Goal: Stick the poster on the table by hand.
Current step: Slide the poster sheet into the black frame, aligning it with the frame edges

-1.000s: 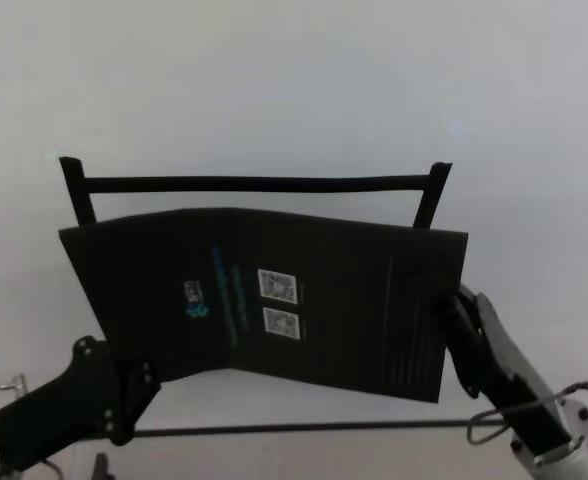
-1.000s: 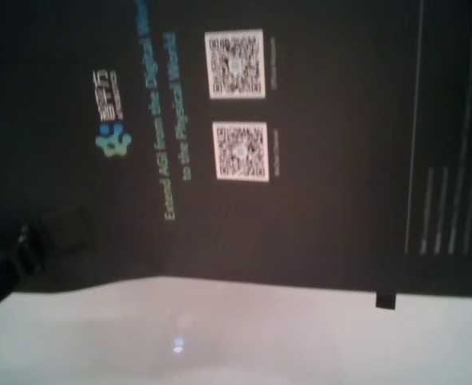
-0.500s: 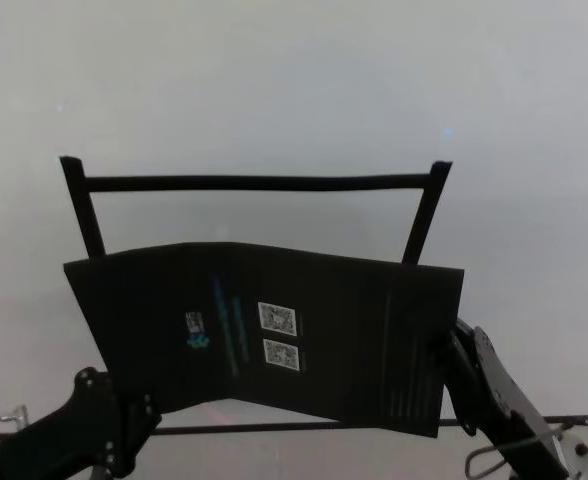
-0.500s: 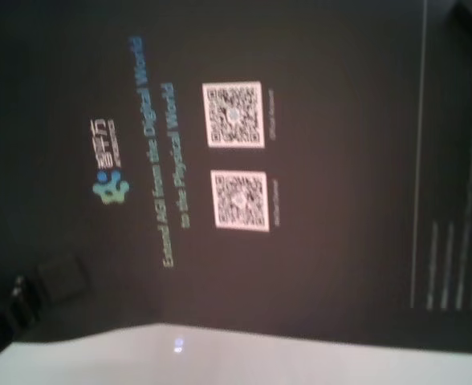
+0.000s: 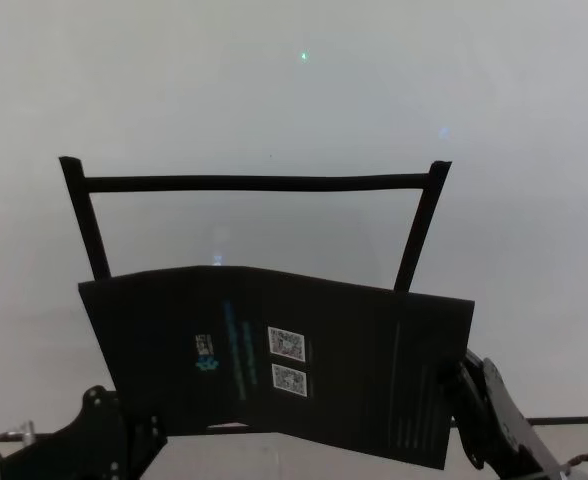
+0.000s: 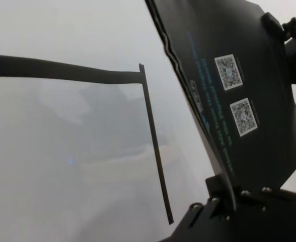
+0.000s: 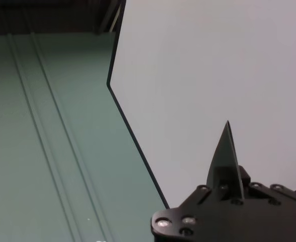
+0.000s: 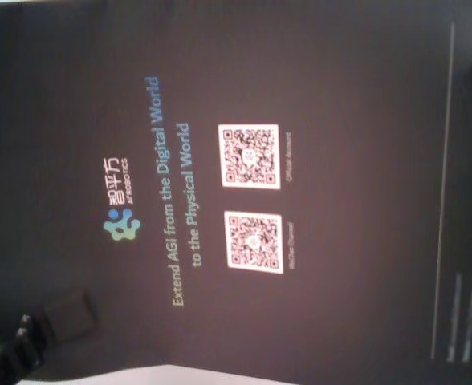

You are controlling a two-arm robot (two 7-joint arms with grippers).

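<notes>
The poster (image 5: 324, 350), black with two white QR codes and a blue-green logo, hangs in the air over the near part of the white table (image 5: 274, 90), slightly bowed. My left gripper (image 5: 139, 430) is shut on its near left corner. My right gripper (image 5: 459, 385) is shut on its right edge. In the chest view the poster (image 8: 316, 88) fills nearly the whole picture, with the left gripper (image 8: 51, 325) at its lower corner. The left wrist view shows the poster (image 6: 223, 45) rising from that gripper (image 6: 223, 189). In the right wrist view the poster (image 7: 227, 151) shows edge-on in the gripper (image 7: 227, 186).
Black tape strips mark a frame on the table: a far strip (image 5: 254, 183), a left strip (image 5: 86, 220) and a right strip (image 5: 419, 225); a thin near strip (image 5: 574, 420) shows at the right. The table's edge (image 7: 133, 136) borders green floor.
The poster has moved nearer to me and lower in the head view, uncovering more of the tape frame's sides. It now covers nearly all of the chest view. Both grippers moved back with it.
</notes>
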